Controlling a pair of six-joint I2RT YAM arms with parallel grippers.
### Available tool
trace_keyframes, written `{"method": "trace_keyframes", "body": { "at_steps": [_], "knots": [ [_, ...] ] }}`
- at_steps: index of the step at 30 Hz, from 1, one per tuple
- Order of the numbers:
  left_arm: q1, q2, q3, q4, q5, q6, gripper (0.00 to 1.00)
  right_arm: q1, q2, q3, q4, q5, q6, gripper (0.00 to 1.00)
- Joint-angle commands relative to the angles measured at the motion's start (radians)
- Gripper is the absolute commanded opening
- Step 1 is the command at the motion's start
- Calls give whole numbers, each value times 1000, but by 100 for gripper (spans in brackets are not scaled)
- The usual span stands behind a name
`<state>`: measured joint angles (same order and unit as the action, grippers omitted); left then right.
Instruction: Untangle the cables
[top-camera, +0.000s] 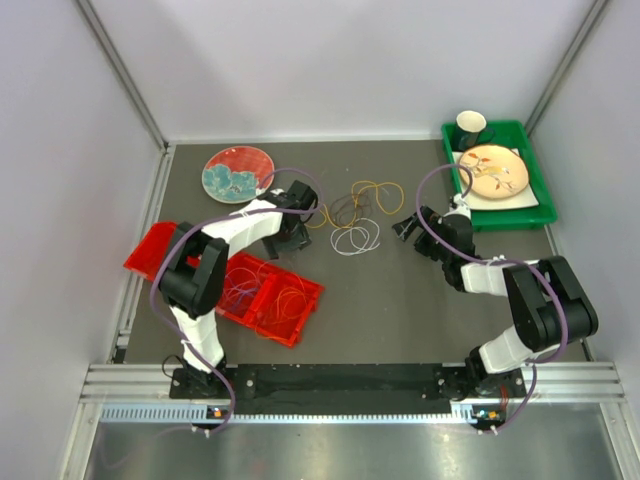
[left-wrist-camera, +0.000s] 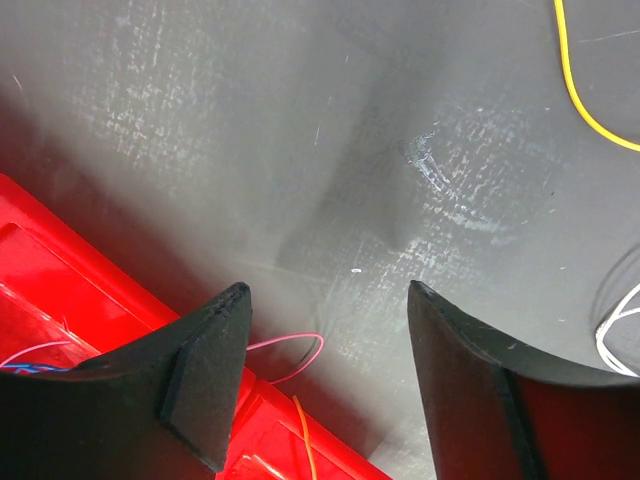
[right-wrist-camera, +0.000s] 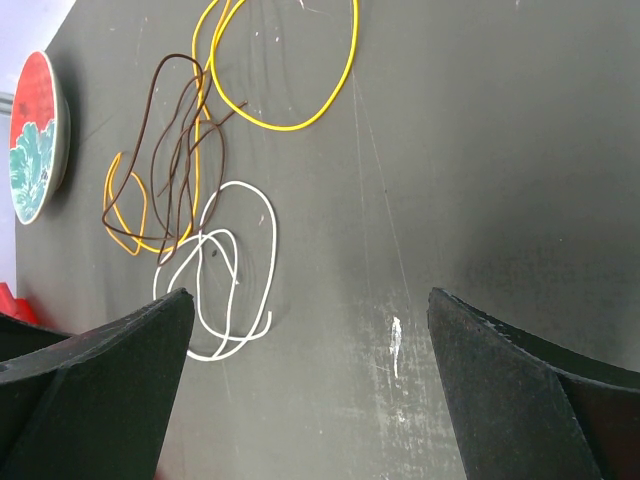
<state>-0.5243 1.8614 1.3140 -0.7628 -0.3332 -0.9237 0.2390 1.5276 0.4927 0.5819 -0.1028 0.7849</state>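
Tangled cables (top-camera: 355, 215) between left gripper (left-wrist-camera: 328, 290) and right gripper (right-wrist-camera: 310, 295), clear of both; each gripper released, jaws apart, empty.

1. The yellow cable (right-wrist-camera: 288, 127) lies flat in one wide, open loop at the far side of the middle cluster.
2. The dark brown cable (right-wrist-camera: 178, 150) squiggles in narrow folds, tangled over the orange cable (right-wrist-camera: 107, 205).
3. The white cable (right-wrist-camera: 272, 245) coils in overlapping loops on the near side, its upper left edge meeting that tangle.
4. More thin cables (top-camera: 265, 295), red, orange and blue, are heaped in the red tray (top-camera: 308, 318).
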Motion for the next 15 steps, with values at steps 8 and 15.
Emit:
{"method": "trace_keyframes", "body": {
  "at_steps": [8,15],
  "knots": [
    [6,2,-44,33,-7,-15,46,-4,3,40,33,-5,-13,99],
    [7,-27,-44,52,-7,17,39,-6,6,41,33,-6,-12,99]
  ]
}}
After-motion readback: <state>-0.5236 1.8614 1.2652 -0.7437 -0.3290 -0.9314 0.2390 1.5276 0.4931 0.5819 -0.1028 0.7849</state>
